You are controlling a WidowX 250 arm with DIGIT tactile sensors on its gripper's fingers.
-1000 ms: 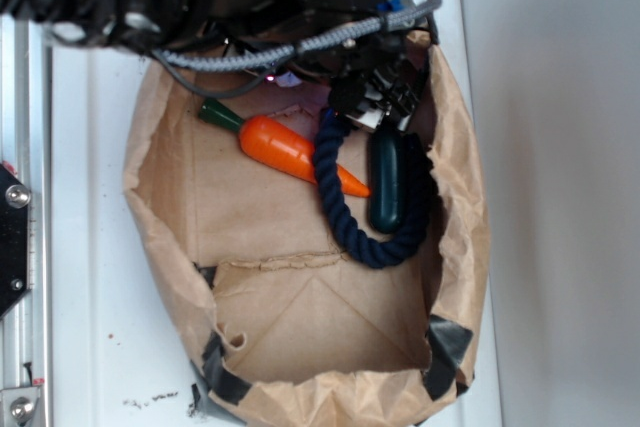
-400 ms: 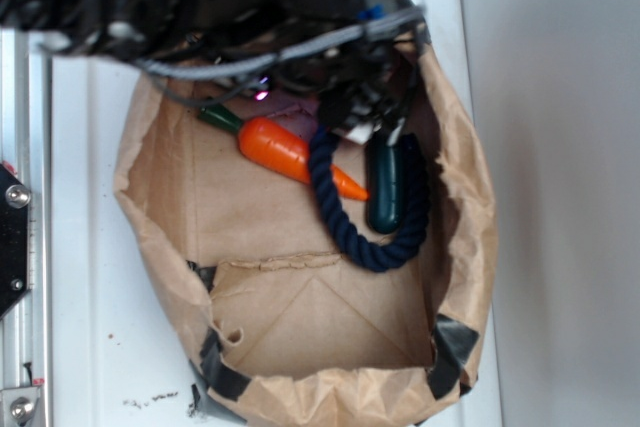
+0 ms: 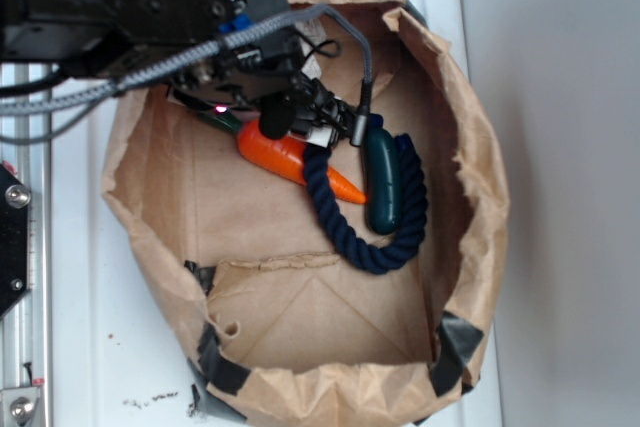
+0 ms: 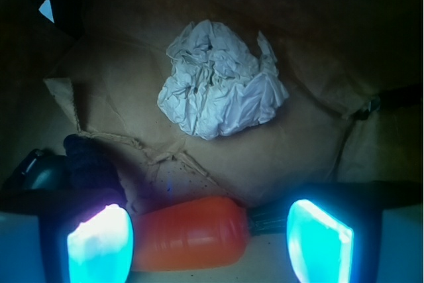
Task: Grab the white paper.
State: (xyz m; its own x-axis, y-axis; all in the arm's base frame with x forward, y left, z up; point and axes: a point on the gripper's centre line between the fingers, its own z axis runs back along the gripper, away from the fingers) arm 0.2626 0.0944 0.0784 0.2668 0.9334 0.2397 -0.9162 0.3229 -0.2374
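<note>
From my wrist camera I can see the white paper [image 4: 222, 87] lying in the upper middle of the frame, a crumpled off-white wad resting on the brown floor of the paper bag [image 4: 132, 77]. Nothing is touching it. My gripper [image 4: 211, 243] shows as two glowing fingertips [image 4: 101, 243] at the bottom corners of that view, spread wide with nothing between them. The orange toy carrot [image 4: 189, 233] sits low in the frame between and beneath those fingers, so I am hanging over the carrot, not over the wad.

In the exterior view the arm and its cabling cover the upper left of the bag [image 3: 470, 147], and the gripper [image 3: 290, 122] sits over the thick end of the carrot [image 3: 290, 157]. A dark blue rope [image 3: 365, 242] loops around a dark green oblong toy [image 3: 383, 182] just right of the carrot's tip. The paper is hidden under the arm in this view.

By my reckoning the task is barely started: the arm is inside the bag with jaws apart, but no grasp has been made. What remains is shifting toward the wad, which is apart from the carrot, coming down around it, closing, and lifting. The carrot directly below is what I would most want to avoid catching.
</note>
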